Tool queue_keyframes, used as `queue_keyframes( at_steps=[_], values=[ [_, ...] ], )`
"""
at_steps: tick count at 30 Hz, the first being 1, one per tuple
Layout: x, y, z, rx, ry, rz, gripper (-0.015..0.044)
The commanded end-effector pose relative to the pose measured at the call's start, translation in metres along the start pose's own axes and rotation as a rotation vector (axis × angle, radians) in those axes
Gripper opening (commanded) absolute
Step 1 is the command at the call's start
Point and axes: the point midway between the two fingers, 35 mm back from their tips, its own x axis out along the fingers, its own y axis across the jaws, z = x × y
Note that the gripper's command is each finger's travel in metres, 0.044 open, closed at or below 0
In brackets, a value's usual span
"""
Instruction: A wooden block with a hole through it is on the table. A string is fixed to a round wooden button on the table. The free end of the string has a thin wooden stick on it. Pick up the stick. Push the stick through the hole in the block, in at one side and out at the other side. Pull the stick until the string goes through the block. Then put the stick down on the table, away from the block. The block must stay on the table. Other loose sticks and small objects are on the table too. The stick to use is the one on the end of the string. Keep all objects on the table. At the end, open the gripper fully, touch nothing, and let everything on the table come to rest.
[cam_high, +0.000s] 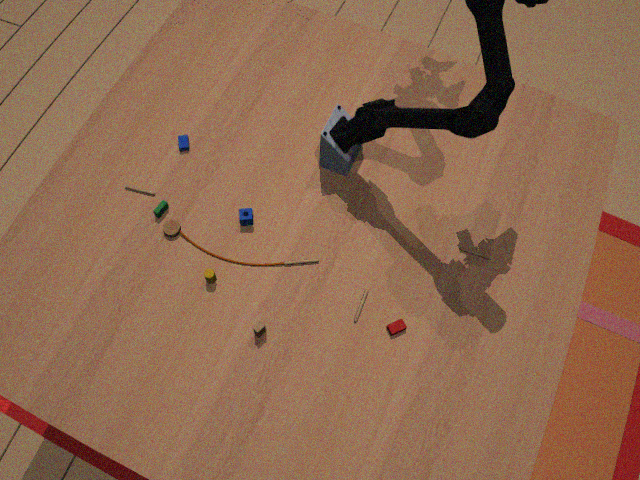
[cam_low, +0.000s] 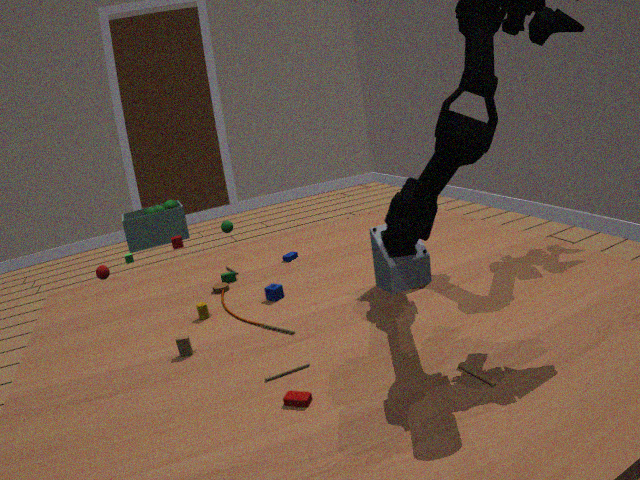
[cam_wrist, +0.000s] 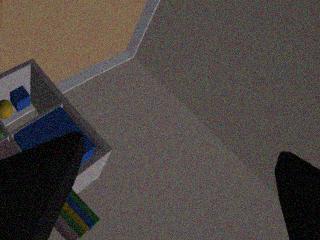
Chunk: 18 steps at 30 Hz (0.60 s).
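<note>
The block with the hole is a blue cube (cam_high: 246, 219) (cam_low: 273, 292) on the table; a dark opening shows on its top in the top view. A round wooden button (cam_high: 171, 227) (cam_low: 220, 287) lies to its left. An orange string (cam_high: 210, 253) (cam_low: 234, 314) curves from the button, in front of the block and outside it. The thin stick (cam_high: 302, 263) (cam_low: 279, 329) at its free end lies flat on the table. My gripper (cam_wrist: 182, 153) is open and empty, its fingers wide apart. It is raised high, far from stick and block; the top view barely catches it.
Loose sticks lie near the red block (cam_high: 396, 327) (cam_low: 297, 398), beside the green block (cam_high: 160, 208) (cam_low: 228, 277) and in the arm's shadow. A yellow cylinder (cam_high: 209, 275) (cam_low: 202, 311) and a brown piece (cam_high: 259, 329) (cam_low: 184, 346) stand in front of the string. A small blue block (cam_high: 183, 143) (cam_low: 290, 256) lies behind.
</note>
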Motion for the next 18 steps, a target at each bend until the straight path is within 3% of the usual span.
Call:
queue_keyframes(
  at_steps=[1,4,8,18],
  values=[
    [0.000,0.000,0.000,0.000,0.000,0.000,0.0426],
    [-0.003,-0.007,0.004,-0.059,0.013,-0.034,0.0440],
    [-0.025,-0.050,0.027,-0.405,0.076,-0.198,0.0440],
    [-0.120,-0.139,0.105,-1.258,0.392,-0.600,0.0440]
  ],
)
